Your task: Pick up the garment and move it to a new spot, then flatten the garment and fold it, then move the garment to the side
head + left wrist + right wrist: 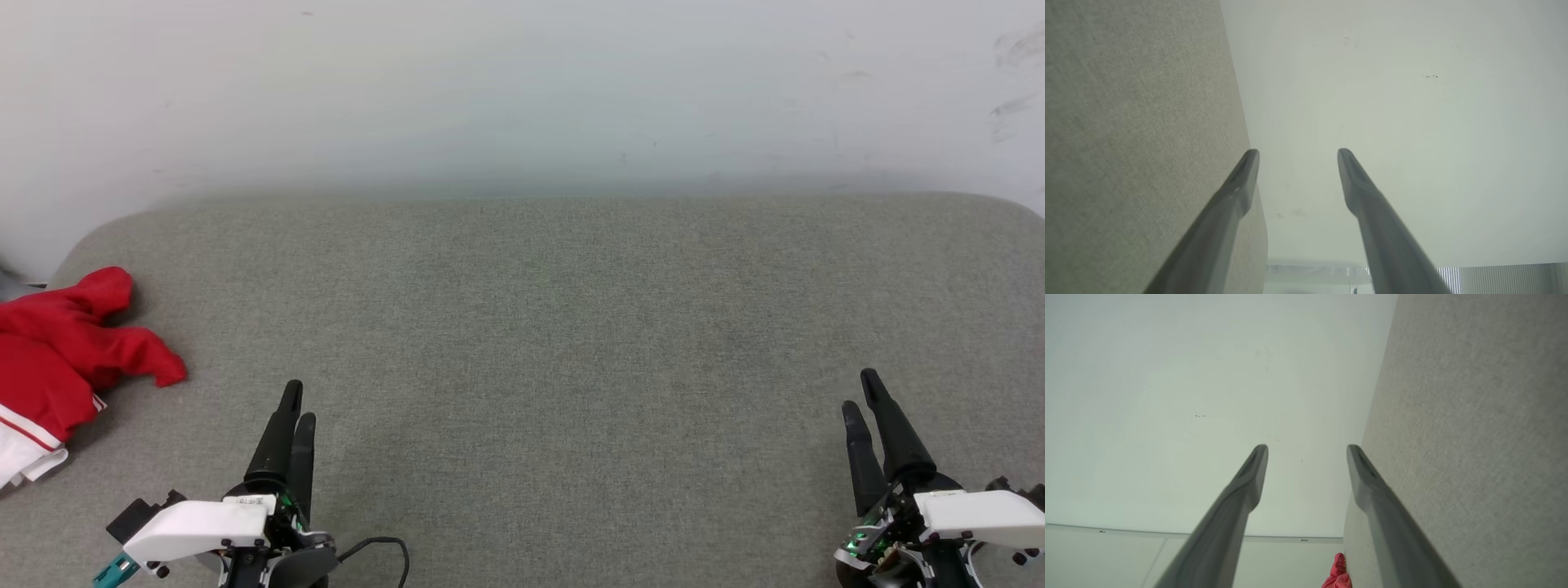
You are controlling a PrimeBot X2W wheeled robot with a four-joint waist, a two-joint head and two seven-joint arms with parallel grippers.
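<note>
At the far left edge of a grey cloth-covered surface (555,343), the garment (61,351) lies bunched, red folds heaped over a white panel with red-striped trim, part of it running out of the head view; the left gripper (298,400) and the right gripper (861,390) sit along the near edge, well apart, each with its two dark fingers spread and nothing between them; the left one is nearer the cloth but clear of it. The shirt looks light, soft and limp, likely to sag and trail when lifted; a pinch on a raised red fold or the striped hem seems the surest hold. No brand or lettering can be read; a small label (245,499) on the left arm's white housing (196,527) is too small to make out.
</note>
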